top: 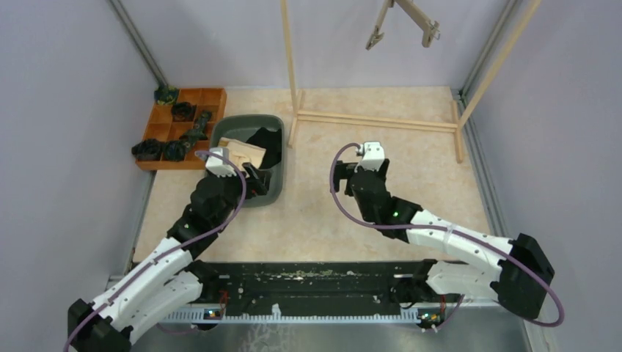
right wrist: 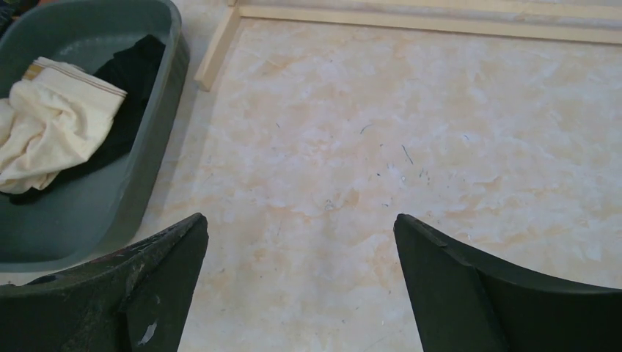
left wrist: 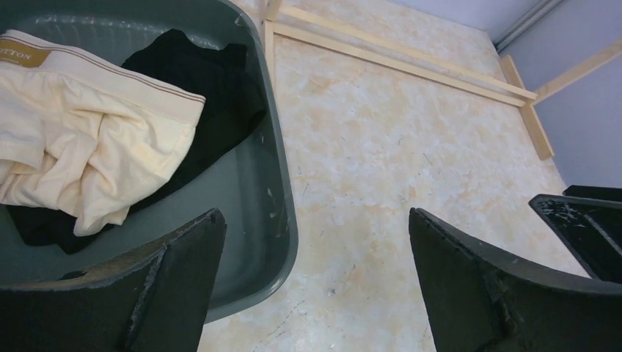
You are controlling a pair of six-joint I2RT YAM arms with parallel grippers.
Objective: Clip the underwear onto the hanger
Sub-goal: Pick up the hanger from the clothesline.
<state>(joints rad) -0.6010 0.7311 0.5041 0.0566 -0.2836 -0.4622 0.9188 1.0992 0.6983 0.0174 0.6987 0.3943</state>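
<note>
Cream shorts (left wrist: 95,139) crumpled, gold label on waistband, lying atop black pair (left wrist: 213,81) in bin (left wrist: 282,213) (neither clipped). Hanger (top: 418,18) up on rack (top: 290,59), well apart. L gripper (left wrist: 315,216) wide open at bin edge; R gripper (right wrist: 299,220) wide open, empty.

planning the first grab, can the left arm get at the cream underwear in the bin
Probably yes: the left gripper hangs open over the edge of the bin, and the cream underwear lies on top, uncovered.

You see pale grey walls (top: 66,73) on three sides, a beige marbled worktop (top: 411,169), a wooden rack (top: 374,120) far.
</note>
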